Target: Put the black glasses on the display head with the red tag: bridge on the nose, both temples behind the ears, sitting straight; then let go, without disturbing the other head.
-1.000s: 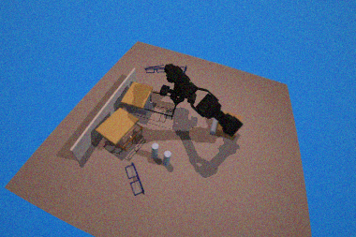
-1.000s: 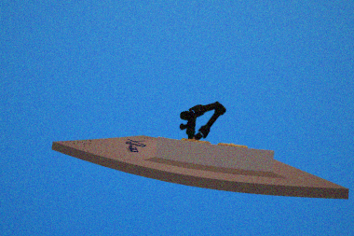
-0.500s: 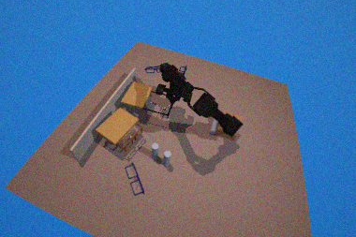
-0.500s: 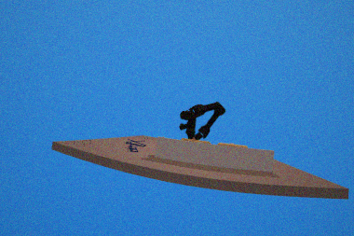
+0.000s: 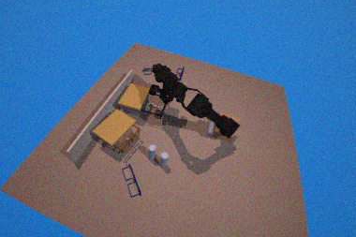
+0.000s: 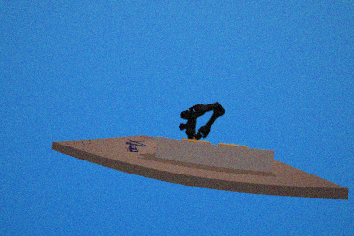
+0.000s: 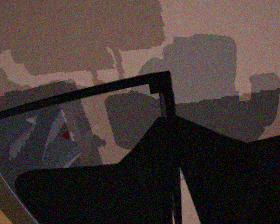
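Observation:
My gripper (image 5: 164,102) (image 7: 166,122) is shut on the black glasses (image 5: 155,114) (image 7: 100,90), holding them by one end of the frame. They are in front of the farther roofed stand, and the long black bar reaches left across the wrist view. A grey display head with a red tag (image 7: 66,135) shows behind that bar at the left of the wrist view. In the top view the head is small and mostly under the roof. Whether the glasses touch it cannot be told. The other head is not clearly visible. The wall hides the fingers in the exterior view.
Two yellow roofs (image 5: 133,96) (image 5: 114,126) stand beside a long grey wall (image 5: 99,111) (image 6: 214,154). Dark blue glasses (image 5: 131,181) lie at the front, and blue glasses (image 5: 181,73) at the back. Pale posts (image 5: 152,153) (image 5: 164,160) stand near the nearer roof, another (image 5: 211,128) by the arm base.

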{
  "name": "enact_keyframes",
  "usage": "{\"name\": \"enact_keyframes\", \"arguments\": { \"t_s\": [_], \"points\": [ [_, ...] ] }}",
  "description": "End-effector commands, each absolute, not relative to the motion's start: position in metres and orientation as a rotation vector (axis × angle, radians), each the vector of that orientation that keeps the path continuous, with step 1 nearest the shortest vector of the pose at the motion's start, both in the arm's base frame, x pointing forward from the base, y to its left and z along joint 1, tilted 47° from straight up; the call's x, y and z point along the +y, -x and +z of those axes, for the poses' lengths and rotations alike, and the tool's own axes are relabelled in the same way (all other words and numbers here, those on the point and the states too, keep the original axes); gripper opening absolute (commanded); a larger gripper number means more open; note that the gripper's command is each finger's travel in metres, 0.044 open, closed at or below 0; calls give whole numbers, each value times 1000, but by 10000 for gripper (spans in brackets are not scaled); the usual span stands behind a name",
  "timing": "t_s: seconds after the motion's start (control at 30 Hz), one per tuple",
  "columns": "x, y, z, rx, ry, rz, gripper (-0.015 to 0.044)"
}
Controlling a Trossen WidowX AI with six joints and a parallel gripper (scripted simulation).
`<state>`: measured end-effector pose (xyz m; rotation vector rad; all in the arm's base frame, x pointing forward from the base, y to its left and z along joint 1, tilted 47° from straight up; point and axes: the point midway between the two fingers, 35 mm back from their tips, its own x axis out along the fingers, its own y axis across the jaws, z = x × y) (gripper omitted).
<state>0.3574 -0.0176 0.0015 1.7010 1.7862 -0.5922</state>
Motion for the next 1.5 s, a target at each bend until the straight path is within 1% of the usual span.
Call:
{"name": "enact_keyframes", "arguments": {
  "t_s": [0.0, 1.47],
  "points": [
    [-17, -364, 2, 1786, -1708, -590, 0],
    [-11, -424, 7, 1785, -1708, -587, 0]
  ]
}}
